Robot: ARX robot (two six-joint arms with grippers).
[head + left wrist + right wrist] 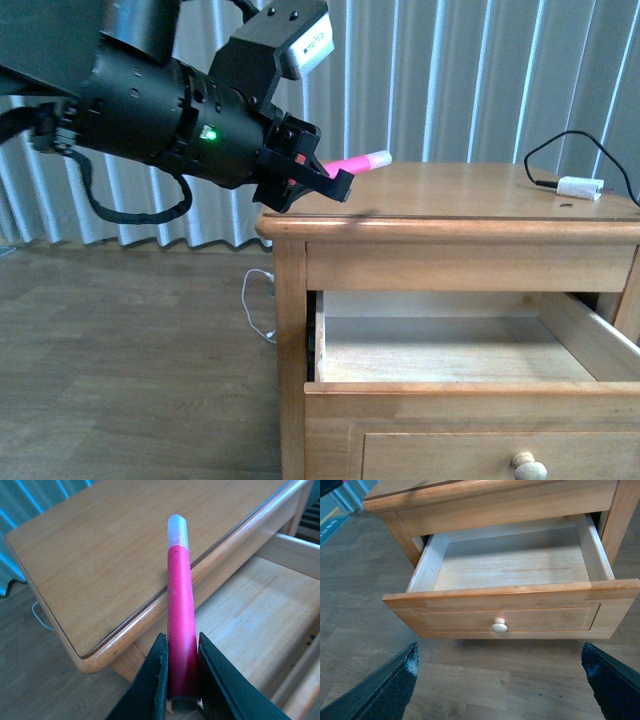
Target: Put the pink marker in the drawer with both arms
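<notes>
My left gripper (335,180) is shut on the pink marker (358,163) and holds it in the air over the nightstand's front left corner, its pale cap pointing over the top. In the left wrist view the marker (180,625) sits between the black fingers (152,680), above the top's edge and the open drawer (250,625). The drawer (450,350) stands pulled out and empty, its round knob (528,465) at the front. My right gripper (500,672) is open in front of the drawer (512,570), jaws wide apart, a little short of the knob (499,625).
The nightstand top (470,195) carries a small white plug (580,186) on a black cable at its right. A white cable (257,300) lies on the wooden floor beside the nightstand. Vertical blinds hang behind.
</notes>
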